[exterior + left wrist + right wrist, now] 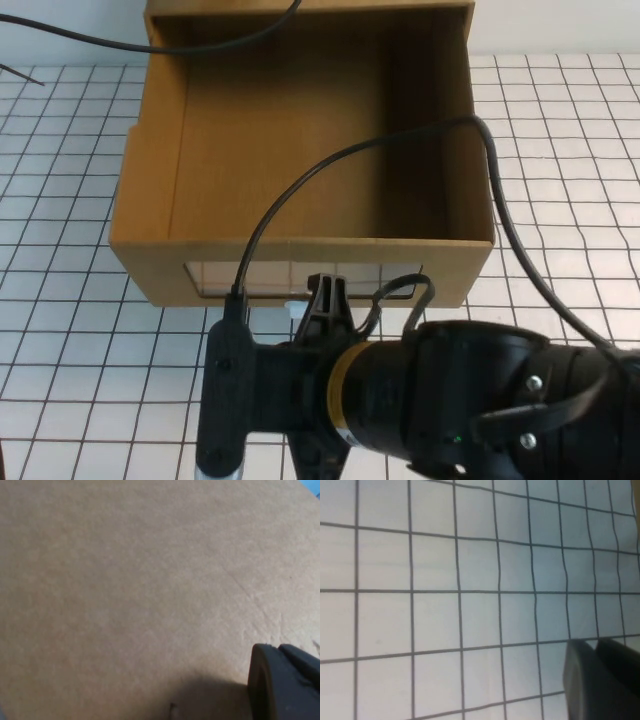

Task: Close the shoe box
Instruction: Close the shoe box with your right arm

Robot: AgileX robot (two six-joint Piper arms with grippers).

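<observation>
Standing on the white gridded table (560,150), the shoe box (300,130) is shown in the upper middle of the high view. Its brown cardboard drawer is seen from above with its bare inside exposed. The clear window (300,277) is carried on the near front wall, and the small white pull tab (295,309) is seen just below it.

The right hand (325,292) is held at the middle of that front wall, just beside the tab, at the end of a black arm entering from the lower right. A black cable (300,185) is draped over the drawer. Whether this hand is wide or narrow cannot be told.

The left hand (285,682) is shown only in its wrist view, close against plain cardboard; its state cannot be told either.
</observation>
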